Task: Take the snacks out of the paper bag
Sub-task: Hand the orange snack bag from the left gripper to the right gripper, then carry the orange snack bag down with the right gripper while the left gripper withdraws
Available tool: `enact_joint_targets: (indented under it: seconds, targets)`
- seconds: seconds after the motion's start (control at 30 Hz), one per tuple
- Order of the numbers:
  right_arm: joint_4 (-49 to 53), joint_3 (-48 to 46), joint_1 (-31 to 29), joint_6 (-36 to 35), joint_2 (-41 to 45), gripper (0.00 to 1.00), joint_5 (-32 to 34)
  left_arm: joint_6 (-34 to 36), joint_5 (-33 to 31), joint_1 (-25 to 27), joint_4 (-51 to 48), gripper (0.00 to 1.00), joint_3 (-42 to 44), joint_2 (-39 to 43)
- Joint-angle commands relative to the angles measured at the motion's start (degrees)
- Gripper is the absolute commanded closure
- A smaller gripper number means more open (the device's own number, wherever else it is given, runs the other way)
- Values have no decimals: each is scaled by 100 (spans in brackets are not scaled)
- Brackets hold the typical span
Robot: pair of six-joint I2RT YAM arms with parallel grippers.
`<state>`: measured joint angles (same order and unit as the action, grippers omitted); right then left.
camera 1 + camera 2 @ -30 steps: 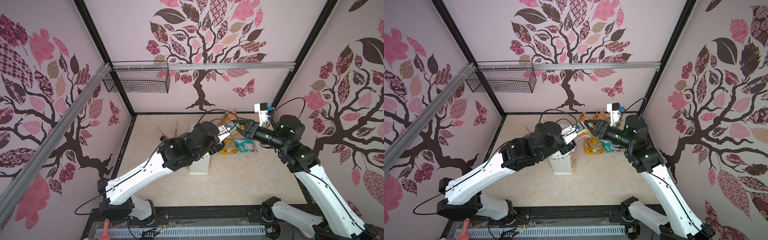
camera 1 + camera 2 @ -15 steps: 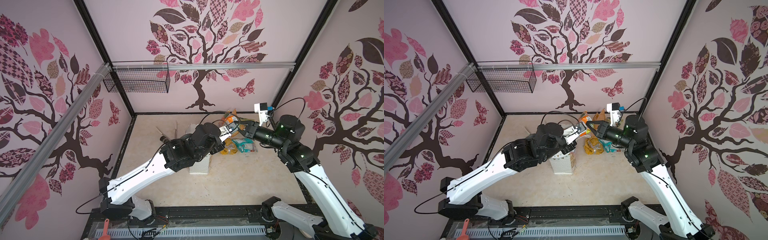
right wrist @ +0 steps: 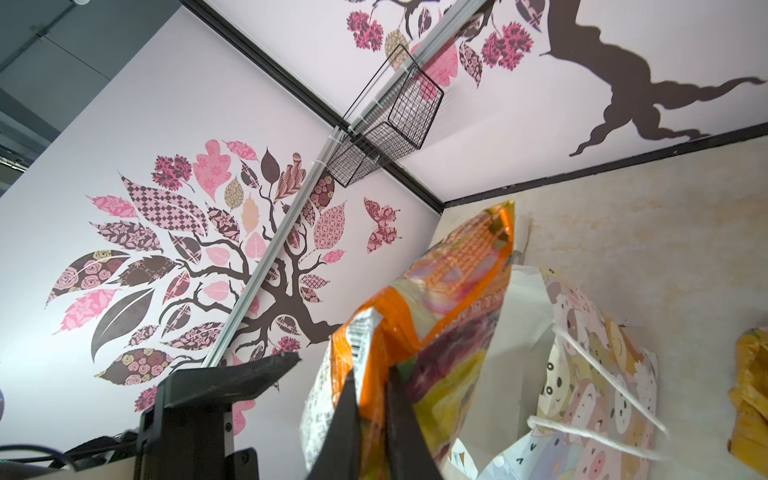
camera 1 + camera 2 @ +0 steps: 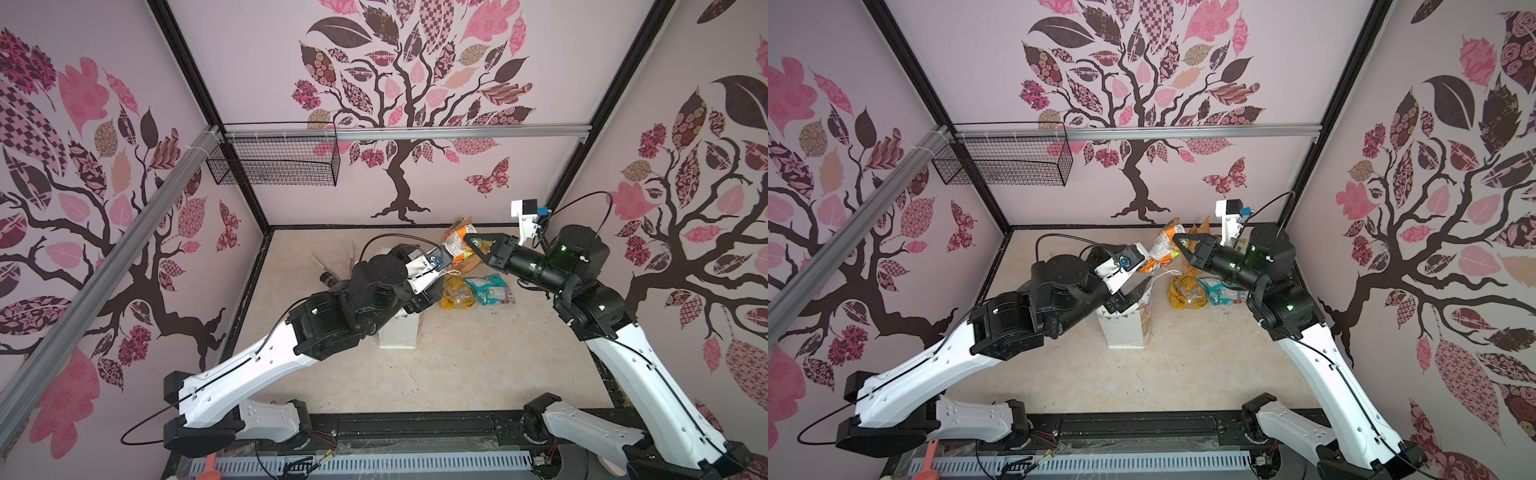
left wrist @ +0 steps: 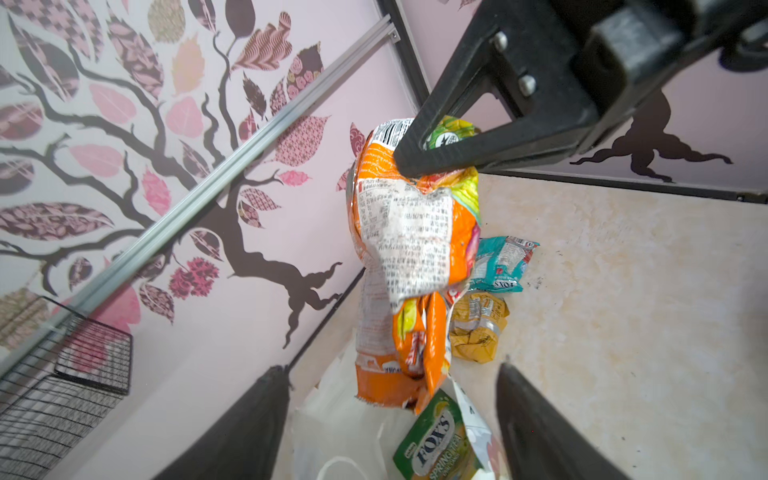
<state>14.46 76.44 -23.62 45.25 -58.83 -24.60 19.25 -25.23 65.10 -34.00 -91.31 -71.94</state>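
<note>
The orange packet (image 4: 457, 245) (image 4: 1163, 249) (image 5: 415, 249) (image 3: 436, 311) hangs in the air above the white paper bag (image 4: 399, 332) (image 4: 1125, 328) (image 3: 582, 374). My right gripper (image 4: 467, 239) (image 4: 1177, 239) (image 3: 372, 370) is shut on its upper end. My left gripper (image 5: 391, 368) (image 4: 1133, 295) stands open just under the packet, over the bag's mouth. A green packet (image 5: 436, 440) sticks out of the bag. The teal packet (image 4: 490, 289) (image 5: 503, 262) and the mustard packet (image 4: 455, 293) (image 5: 478, 328) lie on the table right of the bag.
Crumpled brown paper (image 4: 1198, 230) lies at the back of the table behind the held packet. A black wire basket (image 4: 274, 162) hangs on the back wall at the left. Patterned walls close in the table on three sides.
My left gripper has opened and let go of the orange packet. My right gripper has shut on the packet's upper end and now carries it.
</note>
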Motion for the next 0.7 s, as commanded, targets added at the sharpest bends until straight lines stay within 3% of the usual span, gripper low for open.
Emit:
enact_joint_targets:
  seconds: [0.0,0.03,0.27,0.67]
  targets:
    - [-355,386,0,-262,46,100,557,-421,236,25,277,5,299,386]
    - [-319,399,2,-327,60,100,684,-553,272,22,271,2,339,480]
    - [86,344,28,-438,243,100,1773,-1291,261,20,209,1,757,1132]
    - [-29,-1379,67,-114,1400,100,3407,-1520,423,25,94,1,1122,1377]
